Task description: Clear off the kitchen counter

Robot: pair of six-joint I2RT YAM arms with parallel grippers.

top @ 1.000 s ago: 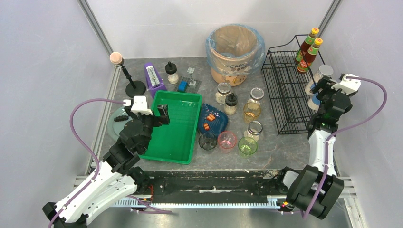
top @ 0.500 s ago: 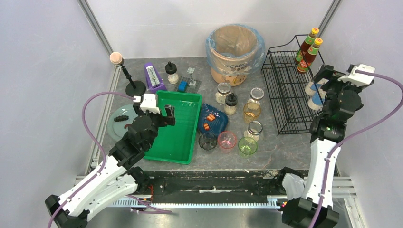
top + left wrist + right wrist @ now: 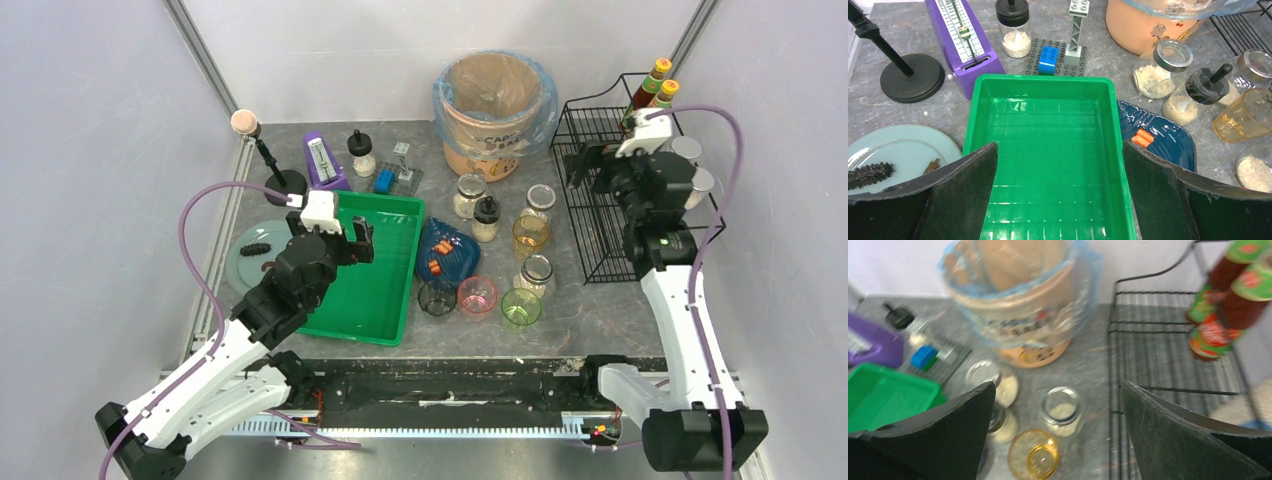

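The dark grey kitchen counter (image 3: 600, 310) holds several jars (image 3: 468, 195), an amber cup (image 3: 529, 236), three cups at the front (image 3: 477, 297), a blue plate (image 3: 450, 255) and an empty green tray (image 3: 375, 197). My left gripper (image 3: 350, 235) is open and empty above the tray's back half; in the left wrist view the gripper (image 3: 1059, 150) frames the tray (image 3: 1048, 82). My right gripper (image 3: 585, 165) is open and empty, high over the left back of the black wire rack (image 3: 610, 230). In the blurred right wrist view the gripper (image 3: 1058, 385) looks down on a jar (image 3: 1062, 410) and the amber cup (image 3: 1034, 455).
A bagged bin (image 3: 495, 100) stands at the back. A purple metronome (image 3: 323, 160), a shaker (image 3: 361, 153), a brick plate (image 3: 393, 175) and a black stand (image 3: 285, 185) are back left. A pale plate (image 3: 245, 255) lies left. Sauce bottles (image 3: 650, 95) and jars (image 3: 698, 185) sit in the rack.
My right arm has swung left, from the rack's right side to above its left back corner. My left gripper has edged right and forward over the tray.
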